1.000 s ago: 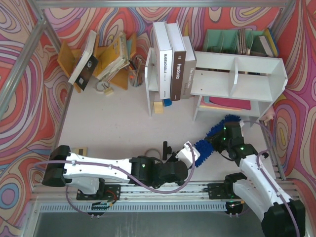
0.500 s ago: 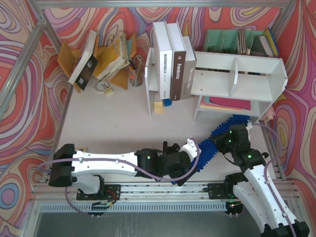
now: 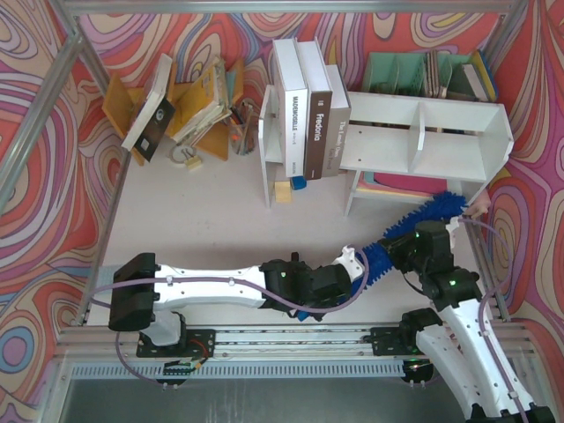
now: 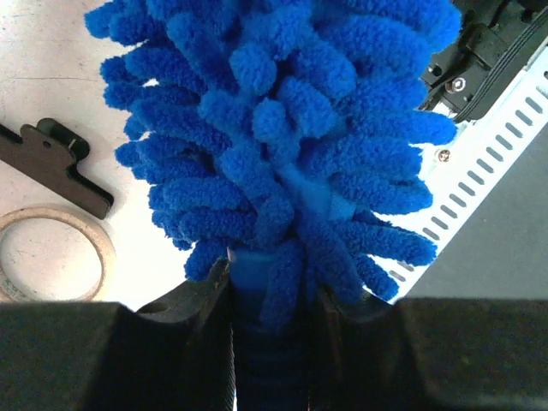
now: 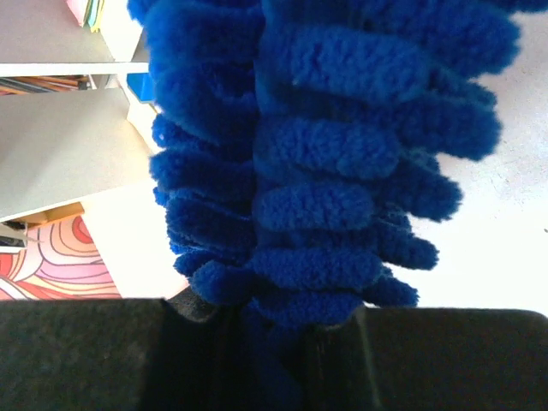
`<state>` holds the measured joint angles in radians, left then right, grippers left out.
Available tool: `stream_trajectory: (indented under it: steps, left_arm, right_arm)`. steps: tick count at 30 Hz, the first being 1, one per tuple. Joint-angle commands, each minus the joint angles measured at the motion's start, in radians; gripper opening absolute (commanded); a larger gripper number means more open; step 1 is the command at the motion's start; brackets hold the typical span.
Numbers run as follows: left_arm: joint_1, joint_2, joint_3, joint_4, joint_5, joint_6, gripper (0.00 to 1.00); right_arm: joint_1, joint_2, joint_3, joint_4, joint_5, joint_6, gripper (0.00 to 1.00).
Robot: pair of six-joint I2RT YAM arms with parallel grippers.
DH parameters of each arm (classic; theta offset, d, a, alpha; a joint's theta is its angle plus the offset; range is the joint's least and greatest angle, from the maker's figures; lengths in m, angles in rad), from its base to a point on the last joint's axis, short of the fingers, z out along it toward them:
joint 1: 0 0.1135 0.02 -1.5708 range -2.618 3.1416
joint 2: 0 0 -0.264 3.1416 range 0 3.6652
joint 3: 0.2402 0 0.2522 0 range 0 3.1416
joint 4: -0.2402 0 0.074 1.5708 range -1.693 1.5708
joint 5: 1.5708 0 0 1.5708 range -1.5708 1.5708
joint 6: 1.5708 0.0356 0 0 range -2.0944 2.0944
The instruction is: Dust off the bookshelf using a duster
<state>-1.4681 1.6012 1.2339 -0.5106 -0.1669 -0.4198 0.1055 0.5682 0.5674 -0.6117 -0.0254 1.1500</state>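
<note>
The duster [image 3: 436, 210] is a long bright blue fluffy brush lying slantwise above the table, its tip just under the right end of the white bookshelf [image 3: 458, 115]. My left gripper [image 3: 361, 264] is shut on its lower end; in the left wrist view the blue handle sits clamped between the fingers [image 4: 272, 295] below the duster's fluff [image 4: 282, 111]. My right gripper [image 3: 398, 241] is shut around the middle of the duster [image 5: 325, 145], blue fluff bulging over its jaws [image 5: 276, 318]. A white panel of the bookshelf [image 5: 60, 154] shows at the left of the right wrist view.
Tall books [image 3: 308, 106] stand against the shelf's left end, a teal file organizer [image 3: 414, 75] behind it, a pink folder [image 3: 405, 185] beneath it. A yellow book rack [image 3: 176, 101] is at back left. A wooden ring [image 4: 51, 253] and black piece [image 4: 51, 163] lie near the left gripper.
The left gripper has moved down and the right one up and slightly to the right, carrying the duster with them; its tip has gone from in front of the shelf's right leg to under the shelf's right end.
</note>
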Motion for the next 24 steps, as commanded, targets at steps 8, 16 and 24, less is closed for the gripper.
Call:
stream_trajectory:
  steps: [8, 16, 24]
  left_arm:
    - [-0.002, -0.028, 0.029, -0.044, -0.047, 0.017, 0.0]
    - [-0.082, -0.068, 0.071, -0.078, -0.189, 0.068, 0.0]
    - [-0.118, -0.131, 0.07, -0.126, -0.226, 0.049, 0.0]
  right_arm:
    - [0.01, -0.025, 0.157, -0.078, 0.052, -0.06, 0.41]
    - [0.008, -0.004, 0.294, -0.163, 0.136, -0.157, 0.79]
    - [0.009, 0.026, 0.541, -0.271, 0.257, -0.288, 0.85]
